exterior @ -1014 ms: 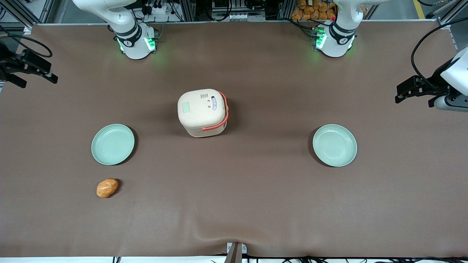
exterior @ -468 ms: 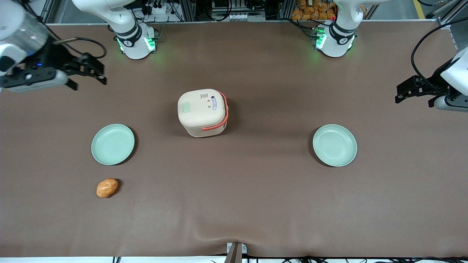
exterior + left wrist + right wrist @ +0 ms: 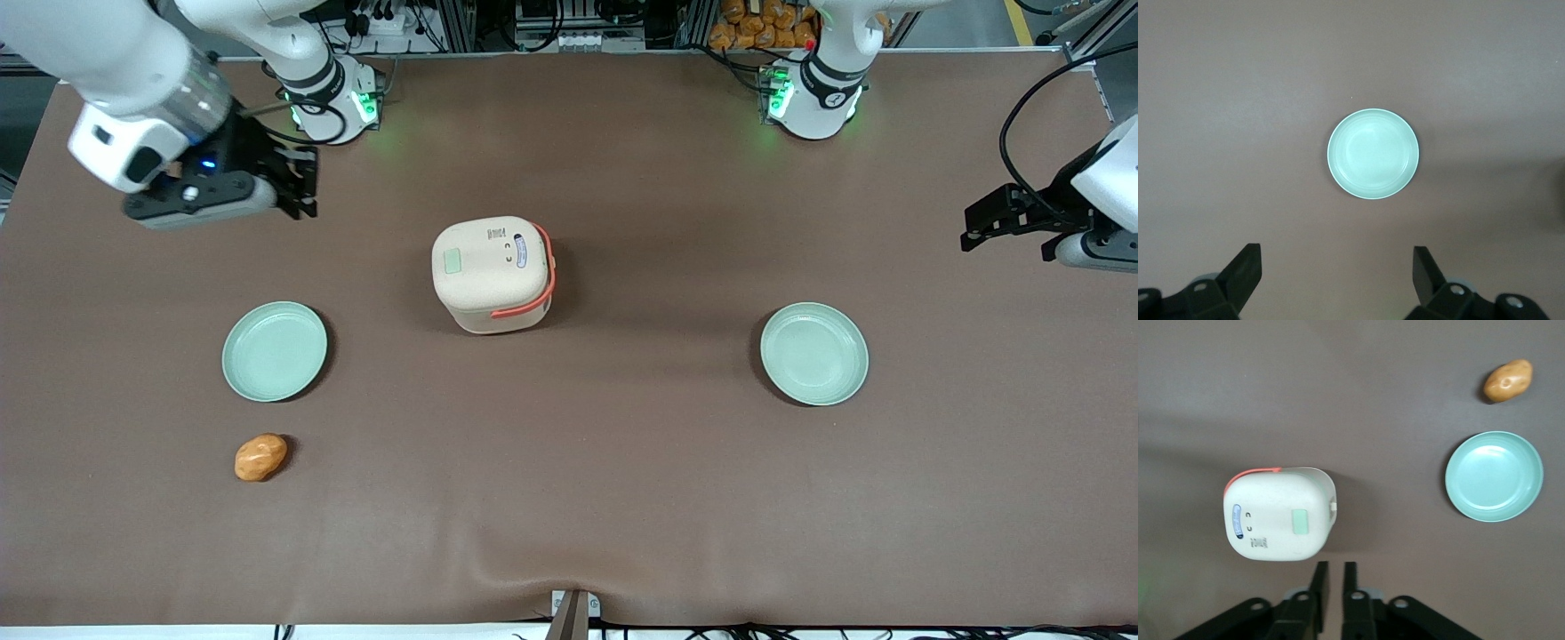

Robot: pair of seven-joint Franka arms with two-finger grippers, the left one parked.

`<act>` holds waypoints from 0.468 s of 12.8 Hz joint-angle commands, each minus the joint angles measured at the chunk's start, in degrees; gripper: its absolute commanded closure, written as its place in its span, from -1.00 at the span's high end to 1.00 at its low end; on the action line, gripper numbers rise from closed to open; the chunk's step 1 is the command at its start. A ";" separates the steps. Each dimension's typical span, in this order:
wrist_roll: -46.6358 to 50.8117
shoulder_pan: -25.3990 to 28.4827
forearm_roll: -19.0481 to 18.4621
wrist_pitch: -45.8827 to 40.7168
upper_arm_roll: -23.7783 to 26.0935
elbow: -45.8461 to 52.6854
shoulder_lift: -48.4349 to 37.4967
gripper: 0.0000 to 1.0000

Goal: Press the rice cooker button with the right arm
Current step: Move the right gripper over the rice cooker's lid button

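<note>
The rice cooker, a cream rounded cube with an orange-red handle, stands closed mid-table. Its pale green button sits on the lid, on the side toward the working arm. The right arm's black gripper hangs above the table, toward the working arm's end and a little farther from the front camera than the cooker, apart from it. In the right wrist view the rice cooker and the button lie just ahead of the gripper. Its fingers stand shut to a narrow slit with nothing between them.
A pale green plate lies nearer the front camera, toward the working arm's end, with a small orange-brown lump nearer still. A second green plate lies toward the parked arm's end. The right wrist view also shows a plate and the lump.
The right arm has swung in from the table's end toward the rice cooker, carrying the gripper closer to it. The cooker, plates and lump have not moved.
</note>
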 commanded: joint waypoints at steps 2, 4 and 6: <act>9.50 2.73 -6.73 3.88 5.86 -1.40 3.03 -1.00; 9.77 3.88 -6.84 5.90 6.13 -3.94 3.48 -1.00; 10.12 4.67 -6.93 9.15 6.13 -8.42 3.39 -1.00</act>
